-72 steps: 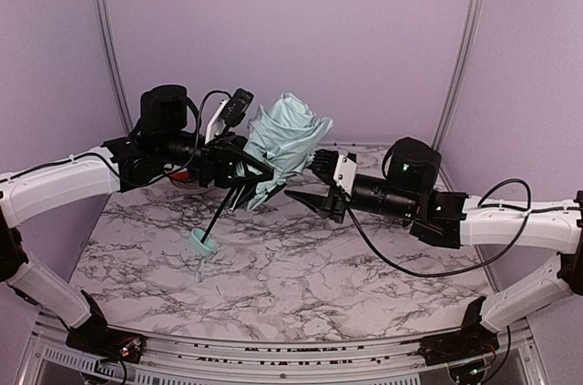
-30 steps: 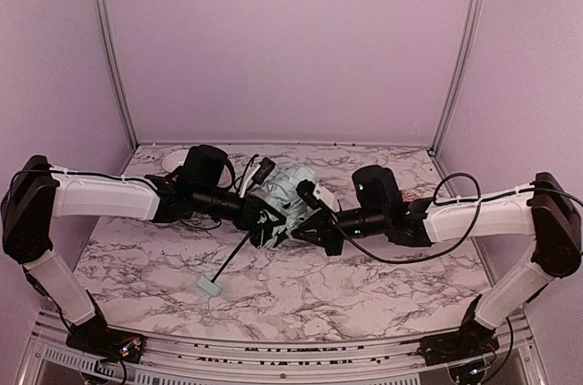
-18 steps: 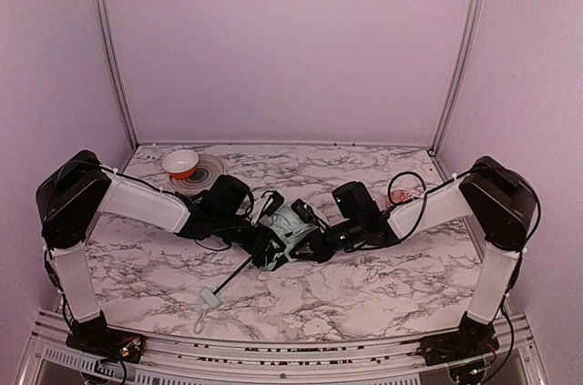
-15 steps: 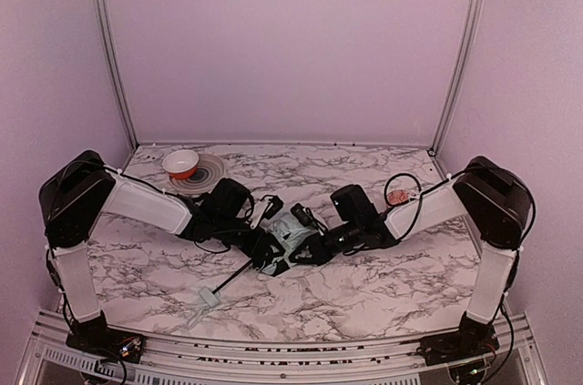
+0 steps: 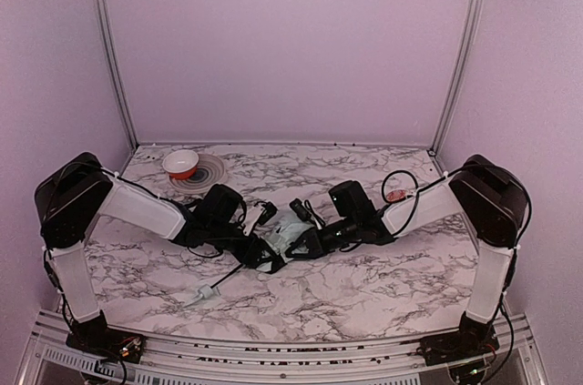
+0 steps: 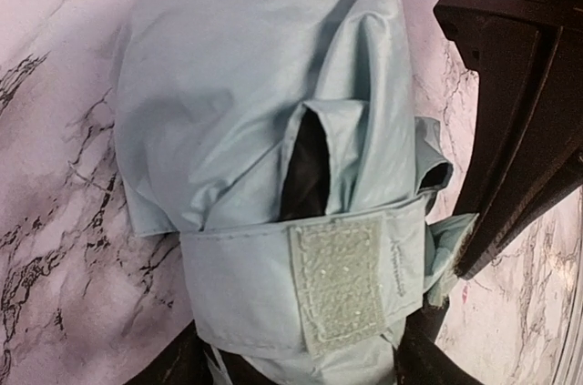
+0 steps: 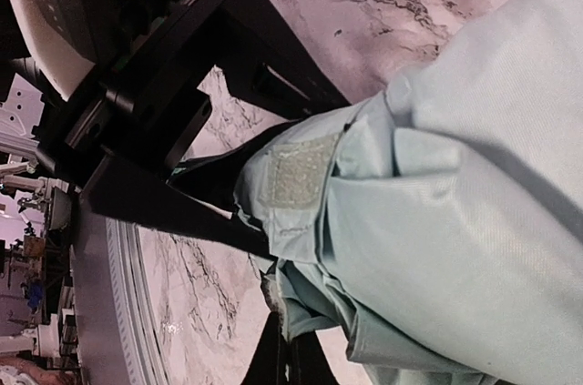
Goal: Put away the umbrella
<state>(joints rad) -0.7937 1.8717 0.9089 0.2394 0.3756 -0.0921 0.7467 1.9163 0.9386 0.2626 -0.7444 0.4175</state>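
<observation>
The umbrella (image 5: 284, 238) is lying folded up on the tabletop (image 5: 392, 289), about midway between the left and right edges and a little nearer the front edge than the back. Its thin black shaft (image 5: 232, 274) is running out toward the front left, ending in the small pale handle (image 5: 206, 294), which is resting on the marble.

The two arms are meeting nose to nose over the pale green bundle and crowding it from both sides. The left claw (image 5: 261, 255) is standing wide, its black fingers spread on either side of the end where the cloth strap (image 6: 342, 285), with its rough fastening patch, is wrapping around the folds. Whether those fingers are touching the cloth cannot be told. The right claw (image 5: 305, 244) is standing closed, its tip lying against a loose fold beside the strap. Whether any cloth is pinched in it is not clear. In the left wrist view it is blocking the upper right part.

Near the back left corner a red and white bowl (image 5: 180, 164) is sitting on a plate (image 5: 213, 167), well apart from the arms. Toward the right edge a small pinkish thing (image 5: 394, 195) is lying beside the right arm's black cable (image 5: 407, 183).
</observation>
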